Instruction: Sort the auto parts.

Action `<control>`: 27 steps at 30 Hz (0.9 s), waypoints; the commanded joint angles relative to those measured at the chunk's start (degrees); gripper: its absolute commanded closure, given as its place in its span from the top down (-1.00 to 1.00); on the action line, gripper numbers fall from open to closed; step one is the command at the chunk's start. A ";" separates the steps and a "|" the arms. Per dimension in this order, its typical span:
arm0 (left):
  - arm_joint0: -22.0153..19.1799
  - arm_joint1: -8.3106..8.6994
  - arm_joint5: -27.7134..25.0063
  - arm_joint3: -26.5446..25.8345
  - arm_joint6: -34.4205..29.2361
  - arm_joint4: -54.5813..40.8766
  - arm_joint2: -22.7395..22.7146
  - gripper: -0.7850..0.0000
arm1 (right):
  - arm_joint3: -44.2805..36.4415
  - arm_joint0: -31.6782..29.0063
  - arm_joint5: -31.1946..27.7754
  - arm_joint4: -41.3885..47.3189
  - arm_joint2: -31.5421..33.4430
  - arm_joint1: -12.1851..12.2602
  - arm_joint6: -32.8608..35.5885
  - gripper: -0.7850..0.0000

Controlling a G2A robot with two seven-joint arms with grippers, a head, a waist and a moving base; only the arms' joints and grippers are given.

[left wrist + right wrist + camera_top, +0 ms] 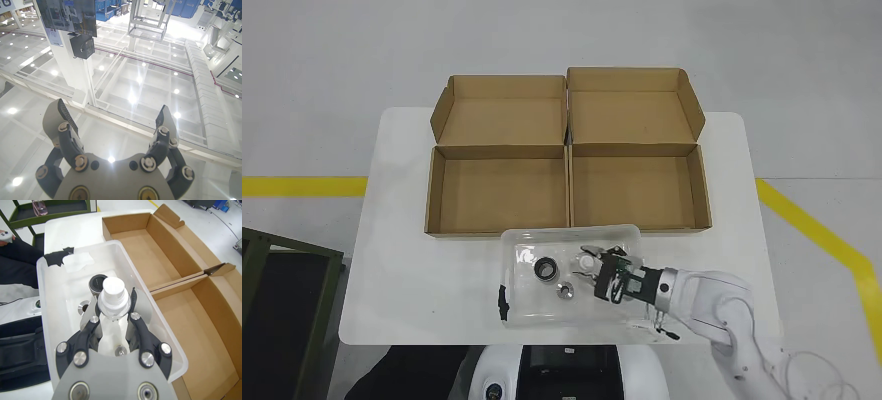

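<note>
Item: white stepped cylindrical plastic part (pixel 113 294), matt, built of round tiers narrowing to a flat-topped cap, with a clear glossy collar round its widest tier. It is held by the right gripper (pixel 114 302), whose two dark ribbed fingers (pixel 133 297) are closed narrowly on the widest tier from opposite sides, the cap pointing up. The part is inside the clear plastic rectangular bin (pixel 136 275), about midway along it, nearer the wall that faces the boxes; whether it is clear of the bin floor cannot be told. Also in the bin, beyond the part: a dark cylindrical ring with a hollow bore (pixel 96 283) and a small shiny silver metal bushing (pixel 84 308), apart from each other and untouched by the fingers. A strip of torn black tape (pixel 54 258) sits on the bin's rim at its left end. The bin stands at the middle of the near edge of the white table (pixel 392 260). Two open brown cardboard boxes, the left (pixel 497 195) and the right (pixel 637 190), stand side by side and touching at the far edge, flaps raised. The left gripper (pixel 112 105) is spread wide, holding nothing, and points up at the ceiling.
</note>
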 commanded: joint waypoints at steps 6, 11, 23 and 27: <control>0.00 0.00 0.00 0.00 0.00 0.00 0.00 1.00 | -4.65 -0.49 3.21 5.32 1.09 0.02 -5.29 -1.00; 0.00 0.00 0.00 0.00 0.00 0.00 0.00 1.00 | -8.84 -1.13 6.88 7.19 1.90 -0.04 -9.10 -1.00; 0.00 0.00 0.00 0.00 0.00 0.00 0.00 1.00 | -13.44 -0.46 17.70 6.43 3.16 -0.61 -20.59 -1.00; 0.00 0.00 0.00 0.00 0.00 0.00 0.00 1.00 | -14.67 0.78 20.16 6.54 3.12 -0.84 -22.55 -1.00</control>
